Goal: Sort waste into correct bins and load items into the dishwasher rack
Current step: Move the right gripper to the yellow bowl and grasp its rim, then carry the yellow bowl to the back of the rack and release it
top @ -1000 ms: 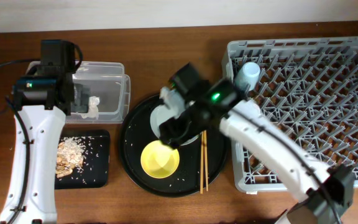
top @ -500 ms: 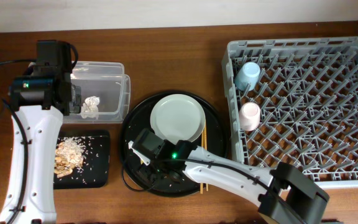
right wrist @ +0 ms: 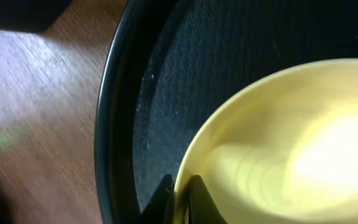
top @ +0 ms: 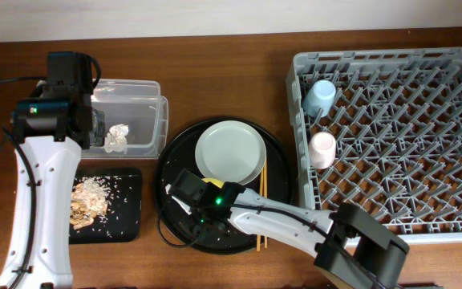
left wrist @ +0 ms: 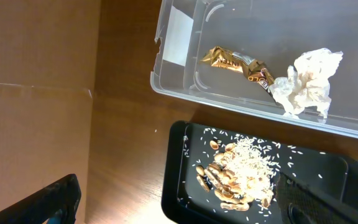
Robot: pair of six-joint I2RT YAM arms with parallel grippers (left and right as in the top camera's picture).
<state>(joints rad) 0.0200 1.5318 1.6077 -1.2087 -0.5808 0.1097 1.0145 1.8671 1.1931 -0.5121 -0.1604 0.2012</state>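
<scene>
Top-down overhead, left wrist shares clear box (top: 139, 95)

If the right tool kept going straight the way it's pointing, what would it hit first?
The yellow bowl: its rim sits between the right tool's fingers. Beneath that, probably the round black tray.

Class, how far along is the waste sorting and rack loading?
Done: the gold wrapper and white tissue lie in the clear box, food scraps in the shallow black tray, and the blue cup and pink cup sit in the dishwasher rack. In hand: the right hand has its fingers astride the rim of the yellow bowl. Remaining: that bowl, the plate and the chopsticks, on the round black tray.
</scene>
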